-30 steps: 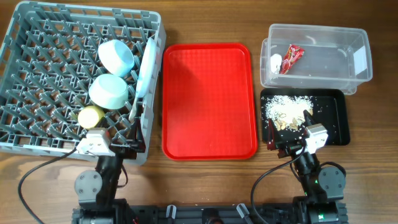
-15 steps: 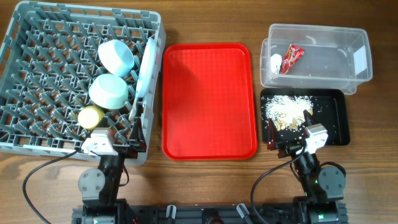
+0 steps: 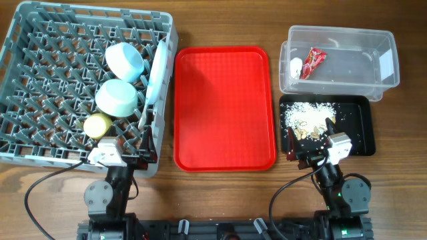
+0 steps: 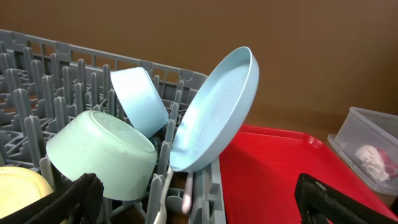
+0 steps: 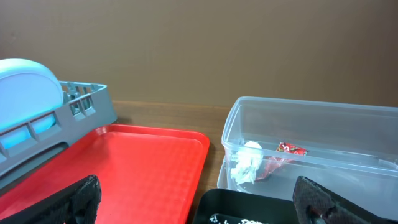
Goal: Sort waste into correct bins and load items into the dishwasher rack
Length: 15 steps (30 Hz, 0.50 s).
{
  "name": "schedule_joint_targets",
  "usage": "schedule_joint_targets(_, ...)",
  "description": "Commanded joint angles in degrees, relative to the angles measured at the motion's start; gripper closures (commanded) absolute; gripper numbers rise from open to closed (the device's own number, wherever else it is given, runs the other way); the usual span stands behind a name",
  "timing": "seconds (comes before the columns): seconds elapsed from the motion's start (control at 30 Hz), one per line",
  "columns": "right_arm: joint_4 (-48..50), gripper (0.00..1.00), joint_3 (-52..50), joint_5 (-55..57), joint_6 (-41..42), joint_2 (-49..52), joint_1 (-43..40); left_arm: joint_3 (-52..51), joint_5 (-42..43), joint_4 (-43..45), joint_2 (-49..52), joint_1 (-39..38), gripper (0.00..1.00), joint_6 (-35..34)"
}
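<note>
Hovering over rack corner and black tray, my left gripper and right gripper wide apart, gripping nothing. Plate is leaning in dishwasher rack, wrapper lying in clear tub. Am advising straight retreat, avoiding rack.

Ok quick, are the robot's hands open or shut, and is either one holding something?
Left hand: open, holding nothing.
Right hand: open, holding nothing.

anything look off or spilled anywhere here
Nothing spilled: the crumbs lie inside the black tray. Only the plate leans steeply at the edge of the rack, tilted toward the red tray.
</note>
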Motion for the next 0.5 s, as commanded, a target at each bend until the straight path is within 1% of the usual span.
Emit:
schedule_joint_targets(0.0,0.3,0.00,-0.1,-0.7,-0.7,-0.7,0.4,-0.4,-0.7,-0.2,-0.5,-0.3,0.00,1.1)
schedule_joint_targets(0.47,0.3,0.00,-0.1,-0.7,-0.7,-0.7,0.4,-0.4,-0.7,-0.2,-0.5,-0.3,0.00,1.1)
